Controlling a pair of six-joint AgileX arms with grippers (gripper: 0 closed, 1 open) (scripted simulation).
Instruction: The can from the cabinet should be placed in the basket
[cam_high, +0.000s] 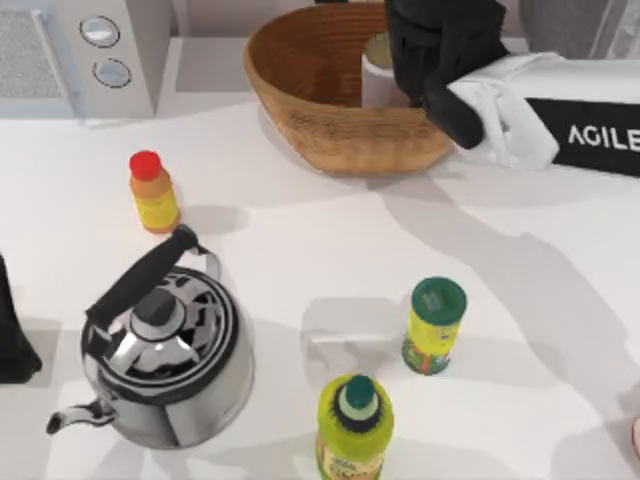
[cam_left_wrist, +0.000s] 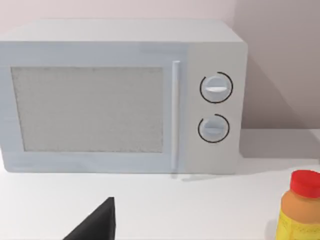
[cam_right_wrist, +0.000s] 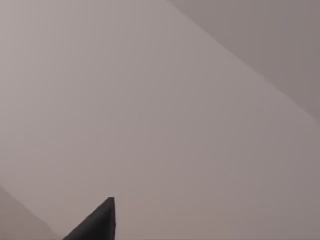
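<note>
The can (cam_high: 380, 75), a whitish cylinder with a dull gold top, stands upright inside the brown wicker basket (cam_high: 300, 90) at the table's back. My right gripper (cam_high: 430, 45) hangs over the basket's right half, right beside the can and covering part of it. In the right wrist view one dark fingertip (cam_right_wrist: 102, 220) shows against a bare wall, with no can between the fingers, so this gripper looks open. My left gripper (cam_high: 12, 335) is parked at the table's left edge.
A white microwave (cam_left_wrist: 120, 95) stands at the back left. A red-capped yellow bottle (cam_high: 152, 190), a steel kettle (cam_high: 165, 350), a green-lidded shaker (cam_high: 435, 325) and a green-capped bottle (cam_high: 355, 425) stand on the white table in front of the basket.
</note>
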